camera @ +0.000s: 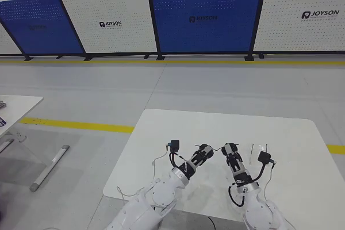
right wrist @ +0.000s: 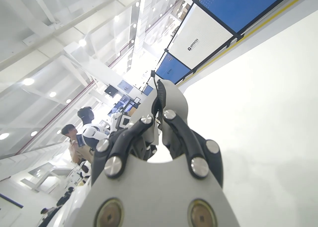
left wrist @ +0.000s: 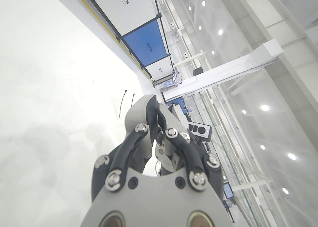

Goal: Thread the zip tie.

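Note:
My right gripper (right wrist: 159,90) is shut on a black zip tie (right wrist: 152,73); its head and a short bit of strap stick out past the fingertips. In the top view this gripper (camera: 227,149) hovers over the near middle of the white table (camera: 161,144). Close to its left is my left gripper (camera: 207,150), seen in its wrist view (left wrist: 156,107) with both pads pressed together; whether anything is between them cannot be seen. Two more black zip ties (left wrist: 122,105) (left wrist: 132,100) lie on the table, just right of the right gripper (camera: 252,150) (camera: 265,148).
The table's far half and left side are bare. A second white table (camera: 11,109) with small items stands off to the left, and a grey bar (camera: 49,168) lies on the floor between the tables. Blue and white panels (camera: 207,26) line the back.

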Robot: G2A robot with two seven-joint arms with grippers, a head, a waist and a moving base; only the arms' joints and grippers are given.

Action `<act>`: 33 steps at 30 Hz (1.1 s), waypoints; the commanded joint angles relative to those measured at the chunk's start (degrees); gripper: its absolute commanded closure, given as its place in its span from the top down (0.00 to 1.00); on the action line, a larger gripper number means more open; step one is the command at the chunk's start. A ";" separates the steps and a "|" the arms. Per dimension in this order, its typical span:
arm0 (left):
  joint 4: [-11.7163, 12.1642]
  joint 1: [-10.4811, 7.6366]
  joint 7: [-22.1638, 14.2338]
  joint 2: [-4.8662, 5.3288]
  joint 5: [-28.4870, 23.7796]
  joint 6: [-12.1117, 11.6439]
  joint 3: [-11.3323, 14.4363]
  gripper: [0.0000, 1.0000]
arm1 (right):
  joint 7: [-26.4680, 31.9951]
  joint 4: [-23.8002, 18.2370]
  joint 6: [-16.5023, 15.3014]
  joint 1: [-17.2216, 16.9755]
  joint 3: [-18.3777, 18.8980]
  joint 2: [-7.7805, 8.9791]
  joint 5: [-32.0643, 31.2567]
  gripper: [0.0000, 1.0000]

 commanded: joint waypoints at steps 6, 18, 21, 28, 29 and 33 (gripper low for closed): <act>0.00 0.00 0.00 0.00 0.00 0.00 0.00 0.00 | 0.08 1.17 0.00 0.67 -0.85 0.11 -0.26 0.00; -0.56 0.78 -2.92 0.09 -3.11 -3.35 -0.93 0.00 | -0.50 1.31 0.00 1.05 -1.99 0.48 0.37 0.00; -0.37 0.85 -3.72 0.14 -3.11 -2.72 -1.20 0.00 | -1.09 0.93 0.00 1.08 -2.05 0.59 1.32 0.00; 0.29 0.22 -3.10 -0.13 -2.74 -0.53 -0.95 0.00 | -1.74 0.74 0.00 0.94 -1.79 1.13 1.00 0.00; 0.44 0.11 -2.92 -0.18 -2.66 -0.36 -0.88 0.00 | -1.74 0.84 0.00 0.93 -1.75 1.19 0.94 0.00; 0.86 -0.30 -2.07 -0.42 -2.51 -0.13 -0.61 0.00 | -1.34 1.36 0.00 1.18 -1.80 1.37 0.56 0.00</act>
